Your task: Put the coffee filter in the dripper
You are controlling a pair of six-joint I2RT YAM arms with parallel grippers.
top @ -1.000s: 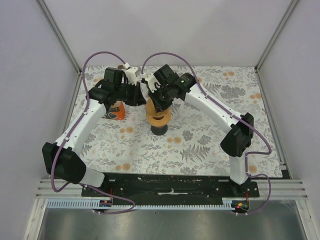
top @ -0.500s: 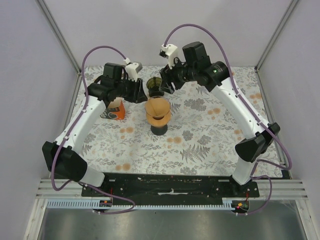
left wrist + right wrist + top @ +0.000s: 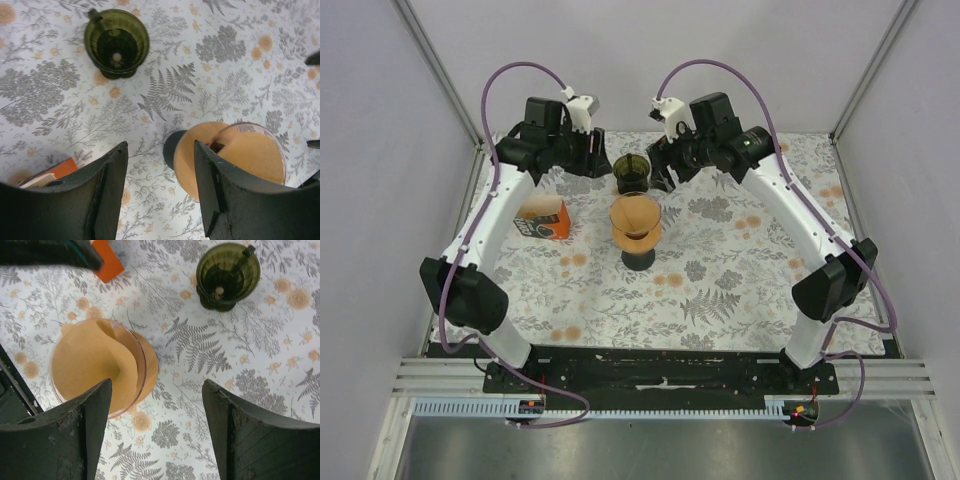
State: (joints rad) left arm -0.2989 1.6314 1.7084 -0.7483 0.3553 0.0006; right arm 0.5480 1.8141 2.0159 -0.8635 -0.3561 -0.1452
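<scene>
The tan paper coffee filter (image 3: 635, 214) sits as an open cone inside the clear dripper (image 3: 637, 240), which stands on a dark base at mid-table. The right wrist view shows the filter (image 3: 90, 360) folded against the dripper's glass rim (image 3: 143, 362). In the left wrist view the filter (image 3: 252, 155) fills the dripper (image 3: 186, 160). My left gripper (image 3: 603, 165) (image 3: 160, 145) hangs open, behind and left of the dripper, holding nothing. My right gripper (image 3: 661, 176) (image 3: 156, 382) hangs open, behind and right of it, also holding nothing.
A dark green glass cup (image 3: 631, 172) (image 3: 116, 42) (image 3: 227, 272) stands just behind the dripper, between the two grippers. An orange box (image 3: 545, 221) (image 3: 60, 170) (image 3: 106, 262) lies to the dripper's left. Frame posts and walls border the flowered tablecloth.
Both grippers opened and drew up and back from the dripper, the left towards the back left, the right towards the back right. The filter stayed in the dripper.
</scene>
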